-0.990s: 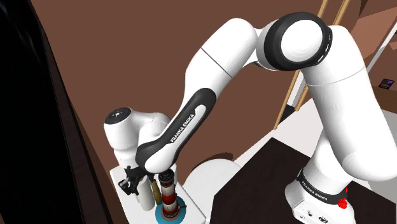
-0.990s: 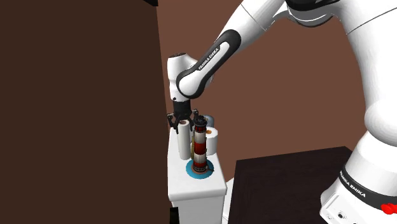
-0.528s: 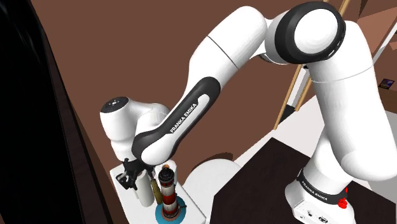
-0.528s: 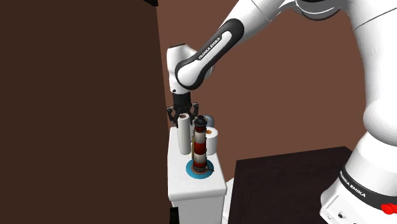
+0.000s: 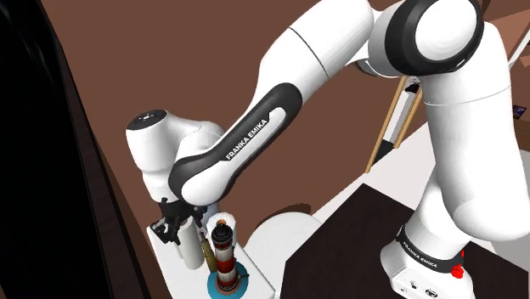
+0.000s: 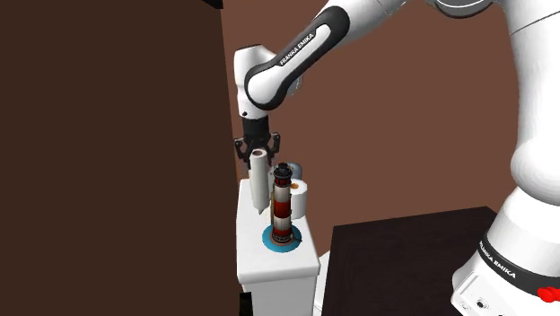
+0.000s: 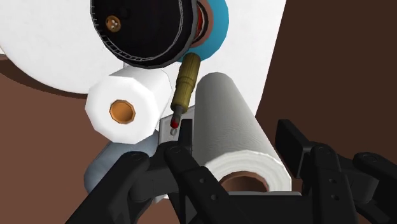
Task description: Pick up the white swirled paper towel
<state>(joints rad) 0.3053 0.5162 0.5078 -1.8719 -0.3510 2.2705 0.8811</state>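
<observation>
The white paper towel roll (image 7: 234,121) is clasped upright between the fingers of the pincer (image 7: 236,139), which is closed against its sides, at the white desk (image 6: 256,258). In the second exterior view, a red-and-white striped lighthouse (image 6: 283,211) is seen at the roll's four o'clock. A smaller white roll (image 6: 301,192) is seen at three o'clock, beyond it.

Paper towel roll (image 7: 232,121): near end partly covered by the fingers of the end effector (image 7: 235,145).
Second roll (image 6: 301,191): partly behind lighthouse figurine (image 6: 282,206).
Dark object (image 5: 516,110), shoulder view's right edge: too small to identify.
</observation>
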